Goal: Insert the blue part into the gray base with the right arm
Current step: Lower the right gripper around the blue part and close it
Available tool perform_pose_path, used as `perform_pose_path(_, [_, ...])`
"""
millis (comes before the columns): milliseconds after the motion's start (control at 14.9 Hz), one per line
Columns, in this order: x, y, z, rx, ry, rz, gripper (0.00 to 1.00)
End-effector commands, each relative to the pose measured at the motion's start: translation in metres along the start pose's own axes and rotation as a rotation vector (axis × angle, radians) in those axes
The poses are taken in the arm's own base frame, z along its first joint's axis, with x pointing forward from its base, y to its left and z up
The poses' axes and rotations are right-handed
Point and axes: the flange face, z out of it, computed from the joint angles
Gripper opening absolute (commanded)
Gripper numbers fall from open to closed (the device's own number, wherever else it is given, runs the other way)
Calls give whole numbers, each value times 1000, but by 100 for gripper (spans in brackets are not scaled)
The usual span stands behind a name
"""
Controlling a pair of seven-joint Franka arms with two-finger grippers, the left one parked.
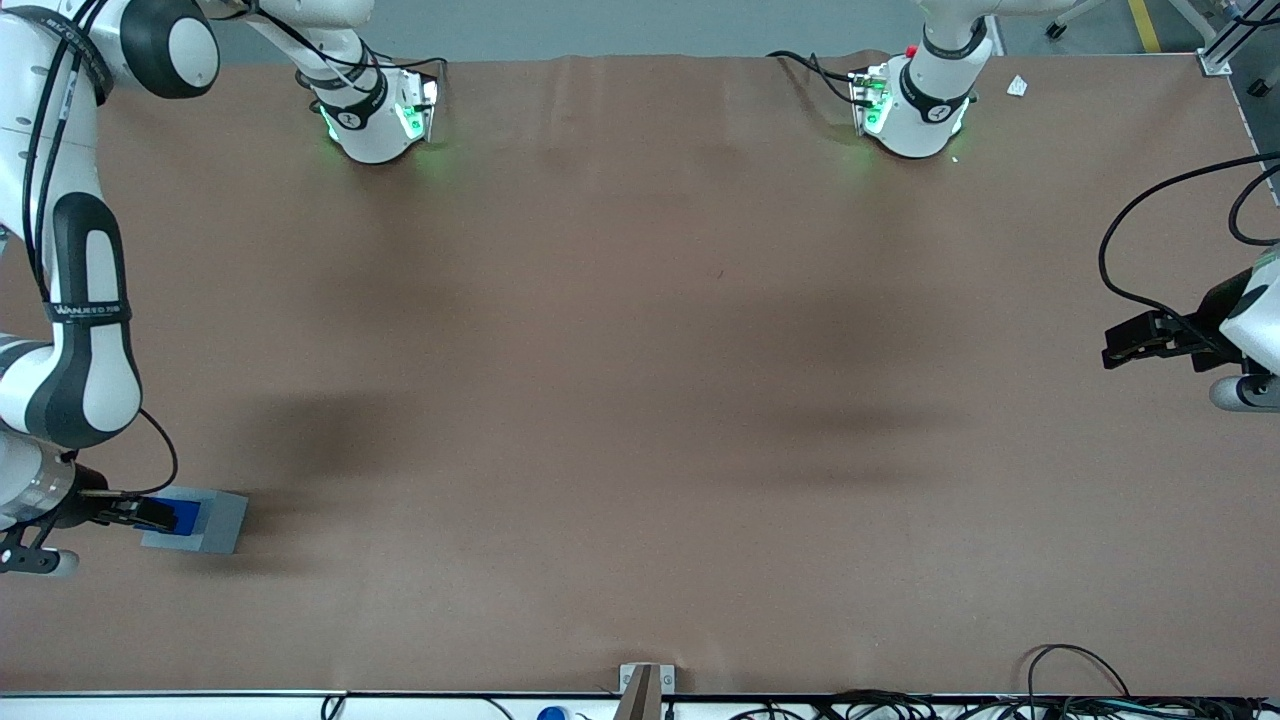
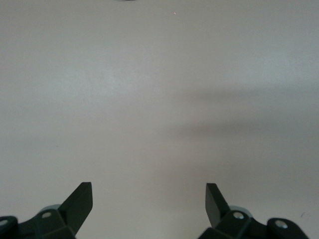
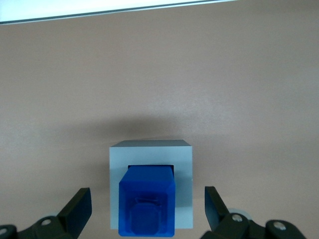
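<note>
The blue part [image 3: 147, 204] stands in the square hollow of the gray base [image 3: 183, 174], its recessed face toward the wrist camera. In the front view the gray base [image 1: 215, 522] sits near the working arm's end of the table, with the blue part [image 1: 188, 514] in it. My right gripper [image 3: 147, 193] is open above them. Its two black fingers [image 3: 79, 204] stand wide on either side of the base, apart from the blue part. In the front view the gripper [image 1: 150, 513] hangs over the base's edge, partly hiding the blue part.
The brown table [image 1: 640, 400] stretches wide toward the parked arm's end. A small metal bracket [image 1: 645, 685] and cables [image 1: 900, 705] lie along the table's front edge. The table's pale edge strip [image 3: 99, 14] shows in the right wrist view.
</note>
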Motion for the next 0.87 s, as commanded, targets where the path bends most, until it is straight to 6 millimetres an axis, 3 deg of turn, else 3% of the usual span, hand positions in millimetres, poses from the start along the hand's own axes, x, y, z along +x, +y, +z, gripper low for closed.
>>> perform_pose_path(0, [4,0,7,16,-13,-1,100])
perform_pose_path(201, [6,5,13,19,-28,5,99])
perform_pose_path(269, [6,5,13,19,-28,5,94])
perform_pose_path(604, [4,4,15,20,-43,2,55])
perform_pose_path(806, [7,0,8,22,-47,-2,17])
